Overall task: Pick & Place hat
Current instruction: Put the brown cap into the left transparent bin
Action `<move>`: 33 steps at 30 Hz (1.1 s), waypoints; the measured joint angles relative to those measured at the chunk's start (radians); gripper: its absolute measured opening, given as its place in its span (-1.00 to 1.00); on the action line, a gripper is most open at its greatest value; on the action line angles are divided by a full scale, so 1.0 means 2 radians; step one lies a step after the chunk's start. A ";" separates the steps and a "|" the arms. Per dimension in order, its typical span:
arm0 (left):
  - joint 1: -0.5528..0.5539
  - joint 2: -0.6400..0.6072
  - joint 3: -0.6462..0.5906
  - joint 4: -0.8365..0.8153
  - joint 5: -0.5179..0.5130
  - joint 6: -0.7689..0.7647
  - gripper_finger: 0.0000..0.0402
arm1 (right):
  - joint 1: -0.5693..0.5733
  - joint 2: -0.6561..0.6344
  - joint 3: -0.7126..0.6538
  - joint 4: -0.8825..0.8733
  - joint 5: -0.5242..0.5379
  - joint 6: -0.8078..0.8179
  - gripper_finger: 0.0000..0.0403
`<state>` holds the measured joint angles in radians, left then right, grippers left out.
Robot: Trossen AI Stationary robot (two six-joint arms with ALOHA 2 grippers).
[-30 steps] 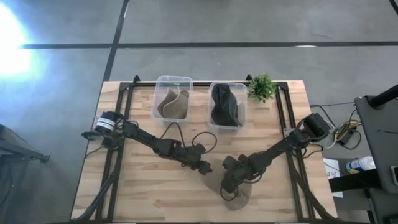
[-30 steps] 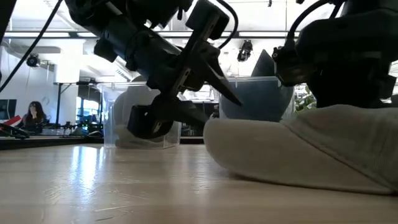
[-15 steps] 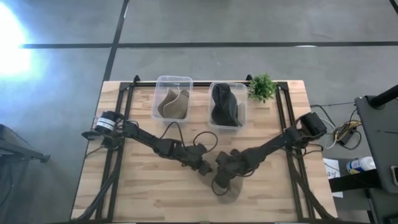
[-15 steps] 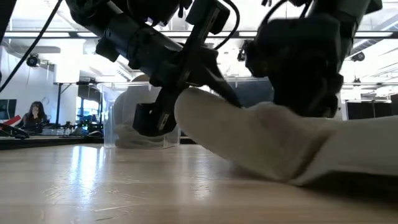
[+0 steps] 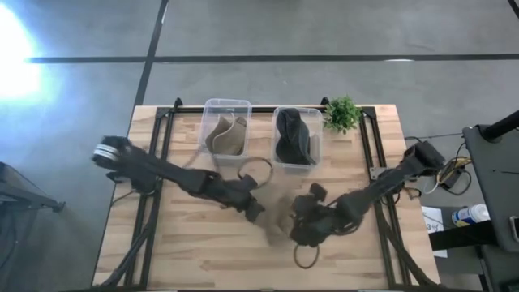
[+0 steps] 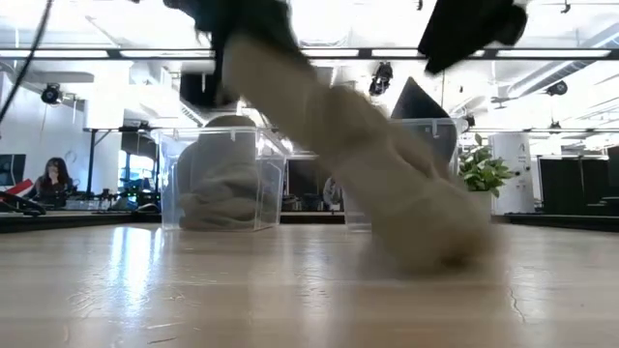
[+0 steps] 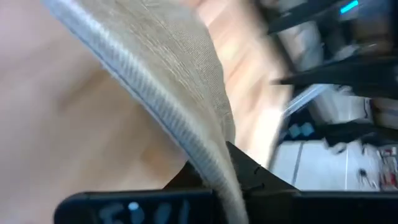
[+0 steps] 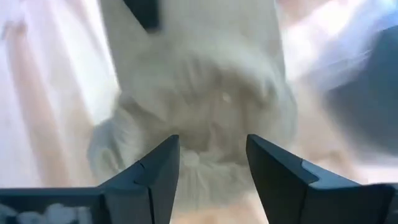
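Hanging from my left gripper [image 5: 258, 212], the beige hat [image 6: 387, 164] is lifted by its brim, its crown drooping down to brush the wooden table [image 5: 186, 251] near the middle front. My left fingers [image 7: 249, 171] are clamped on the brim's edge. My right gripper [image 5: 302, 231] sits just beside the hat with its fingers [image 8: 155, 171] spread apart, holding nothing. Behind, toward the far edge, stand two clear bins: the left bin [image 5: 225, 130] holds another beige hat, the right bin [image 5: 295, 136] a dark one. A small plant [image 5: 342, 113] stands just beside the right bin.
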<state>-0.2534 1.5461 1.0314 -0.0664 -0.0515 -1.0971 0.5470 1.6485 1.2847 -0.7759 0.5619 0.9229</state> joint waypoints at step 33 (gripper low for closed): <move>0.068 0.037 0.406 -0.715 -0.358 0.115 -0.97 | -0.011 -0.092 -0.044 -0.093 0.109 0.098 -0.09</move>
<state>-0.1180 1.6208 1.8440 -1.4963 -0.7674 -0.8670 0.5255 1.4654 1.1966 -0.9620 0.7796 1.1184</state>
